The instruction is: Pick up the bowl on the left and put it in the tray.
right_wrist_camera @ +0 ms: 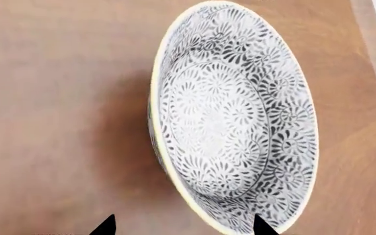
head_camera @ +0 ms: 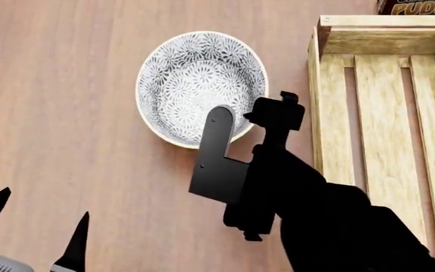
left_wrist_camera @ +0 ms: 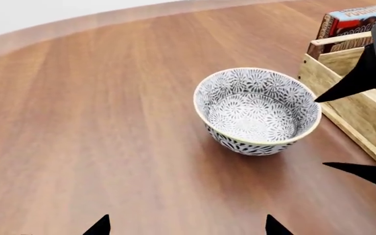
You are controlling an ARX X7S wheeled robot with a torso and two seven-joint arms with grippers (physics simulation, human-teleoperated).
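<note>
Step in hand: approach, no grasp yet. The small round ceramic bowl with the grey-black floral pattern and cream rim sits upright on the brown wooden tabletop, just beside the long light-wood slatted tray, not in it.

Right gripper hangs over the bowl's near rim. In the right wrist view its two fingertips are spread, and the bowl lies just ahead of them with the rim roughly between the tips; nothing is pinched. Can't tell height above the rim from these views.

Left gripper is off to the near left, well apart from the bowl, fingers spread, empty.

The tray is directly to the right of the right gripper; a chocolate pudding box sits past its far end.

Next move, as I read it: drop so one finger goes inside the wall and one outside, close on the rim, lift, carry right over the tray's low side, release. Risk: a thin rim pinch could let the bowl tilt.
</note>
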